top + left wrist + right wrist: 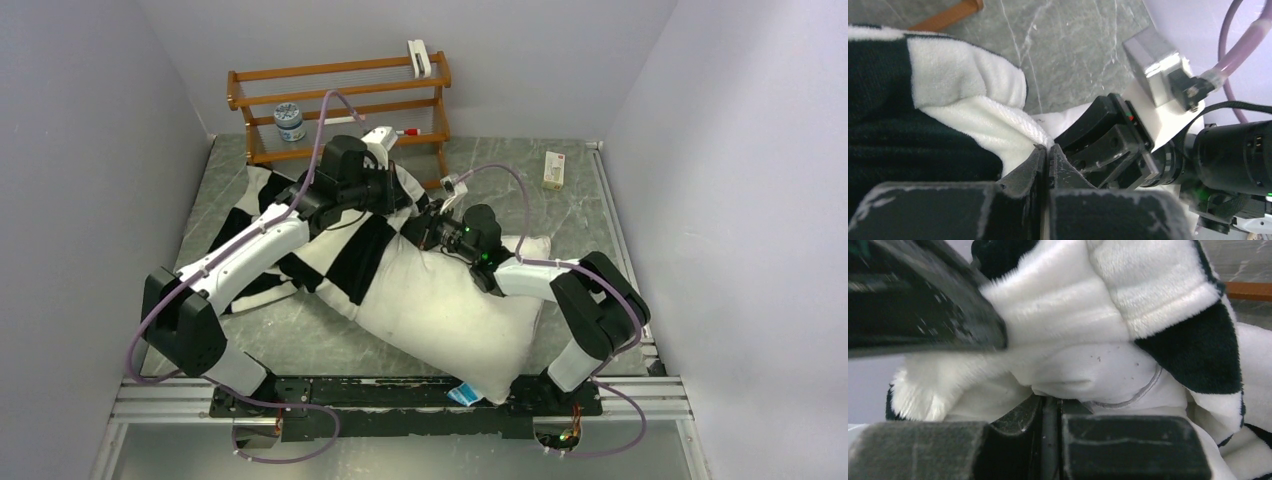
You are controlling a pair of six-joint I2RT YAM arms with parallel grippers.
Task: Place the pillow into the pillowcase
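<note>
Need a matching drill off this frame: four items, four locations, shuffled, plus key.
Items
1. plain white plump pillow
2. black-and-white checkered plush pillowcase
3. brown wooden slatted rack
4. small white box

Locations
A. alone at the far right of the grey marble table
B. against the back wall
C. reaches the table's near edge
D. covering the pillow's far end

Pairs: 1-C, 2-D, 3-B, 4-A

Fuzzy plush pillowcase (pixel 365 262), smooth matt cloth pillow (pixel 440 310), glossy wooden rack (pixel 330 70)

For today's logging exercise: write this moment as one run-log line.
stage: pillow partly in pillowcase | left fingers: shut on pillowcase | right fingers: shut on pillow
</note>
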